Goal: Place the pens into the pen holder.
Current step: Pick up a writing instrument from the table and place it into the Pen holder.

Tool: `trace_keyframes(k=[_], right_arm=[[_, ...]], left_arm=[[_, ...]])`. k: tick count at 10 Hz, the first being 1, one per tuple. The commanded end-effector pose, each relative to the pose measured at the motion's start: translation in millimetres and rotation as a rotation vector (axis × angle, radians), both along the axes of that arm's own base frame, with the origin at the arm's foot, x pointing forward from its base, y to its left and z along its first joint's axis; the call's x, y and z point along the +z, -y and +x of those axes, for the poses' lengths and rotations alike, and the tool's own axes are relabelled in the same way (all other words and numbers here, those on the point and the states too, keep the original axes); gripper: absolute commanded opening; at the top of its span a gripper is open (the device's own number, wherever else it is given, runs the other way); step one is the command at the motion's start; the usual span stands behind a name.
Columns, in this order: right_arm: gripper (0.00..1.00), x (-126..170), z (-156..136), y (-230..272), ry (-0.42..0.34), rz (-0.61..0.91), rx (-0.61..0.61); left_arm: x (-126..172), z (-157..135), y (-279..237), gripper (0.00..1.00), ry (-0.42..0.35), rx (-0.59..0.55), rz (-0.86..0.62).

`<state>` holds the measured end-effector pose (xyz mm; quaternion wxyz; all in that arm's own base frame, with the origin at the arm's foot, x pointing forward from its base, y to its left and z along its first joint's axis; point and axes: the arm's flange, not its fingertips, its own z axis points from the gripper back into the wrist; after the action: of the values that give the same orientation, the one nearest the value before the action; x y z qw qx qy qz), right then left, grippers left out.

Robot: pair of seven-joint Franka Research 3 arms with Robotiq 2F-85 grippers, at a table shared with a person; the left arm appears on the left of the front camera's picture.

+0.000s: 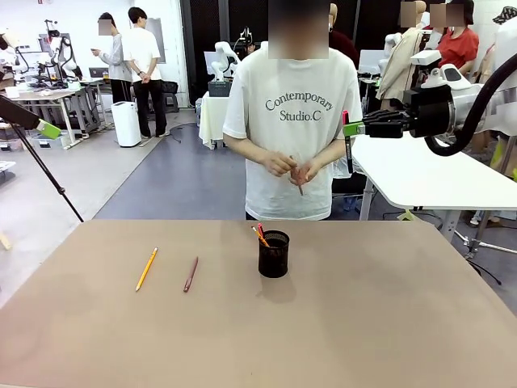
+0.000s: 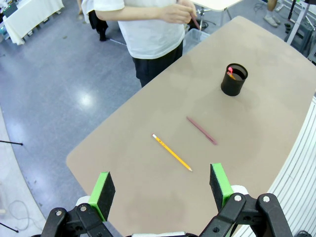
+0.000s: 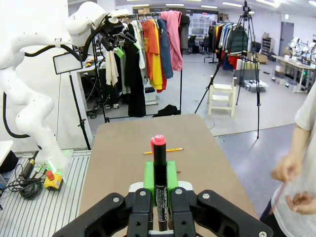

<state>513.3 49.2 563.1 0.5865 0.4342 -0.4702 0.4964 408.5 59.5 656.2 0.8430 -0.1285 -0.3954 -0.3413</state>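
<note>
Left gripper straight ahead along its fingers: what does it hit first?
Probably the brown tabletop, at or beside the yellow-orange pencil-like pen ahead of the open left gripper; depth unclear.

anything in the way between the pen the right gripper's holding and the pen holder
Nothing visible. The right gripper holds the red-capped pen in the air, up and right of the pen holder, which stands clear on the table. The pens already inside lean at its rim, leaving most of the mouth free.
</note>
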Motion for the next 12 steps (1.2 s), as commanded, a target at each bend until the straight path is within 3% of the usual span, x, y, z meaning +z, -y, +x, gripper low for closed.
trace_keyframes(k=[1, 12], right_arm=[[0.00, 1.9, -0.4, -0.1, 0.003, -0.002, -0.005], [0.00, 1.9, -0.4, -0.1, 0.003, -0.002, -0.005]], left_arm=[[0.2, -1.7, 0.5, 1.00, 0.003, -0.008, 0.001], [0.2, -1.7, 0.5, 1.00, 0.003, -0.008, 0.001]])
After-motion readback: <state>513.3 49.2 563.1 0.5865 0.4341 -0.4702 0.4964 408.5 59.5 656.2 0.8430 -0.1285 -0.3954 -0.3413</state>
